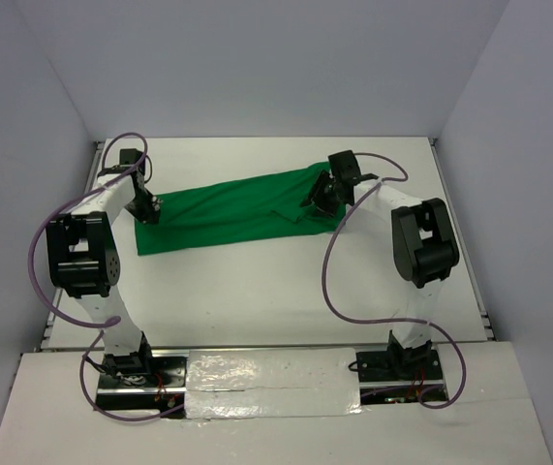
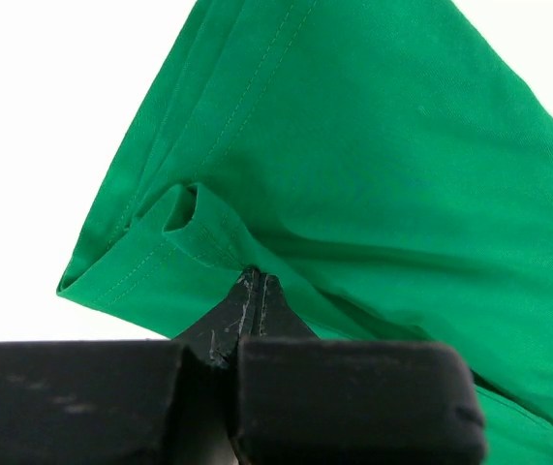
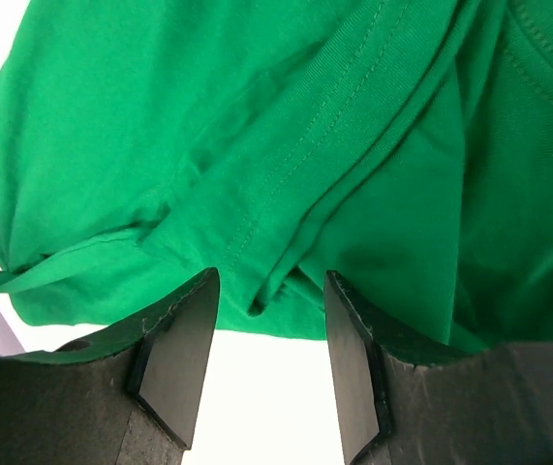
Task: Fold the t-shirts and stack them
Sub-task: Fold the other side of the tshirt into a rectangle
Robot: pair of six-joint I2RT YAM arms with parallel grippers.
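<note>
Green t-shirt (image 1: 228, 208), folded to a long band, across the far half of the table (image 1: 257, 291), slanting from near-left to far-right; layered, stitched edges in both wrist views; left end pinched in the left gripper (image 2: 257, 289), tips pressed together on the cloth, a small loop bunched just beside them; at the right end the right gripper (image 3: 271, 286), fingers wide apart, a folded edge between the tips.
</note>
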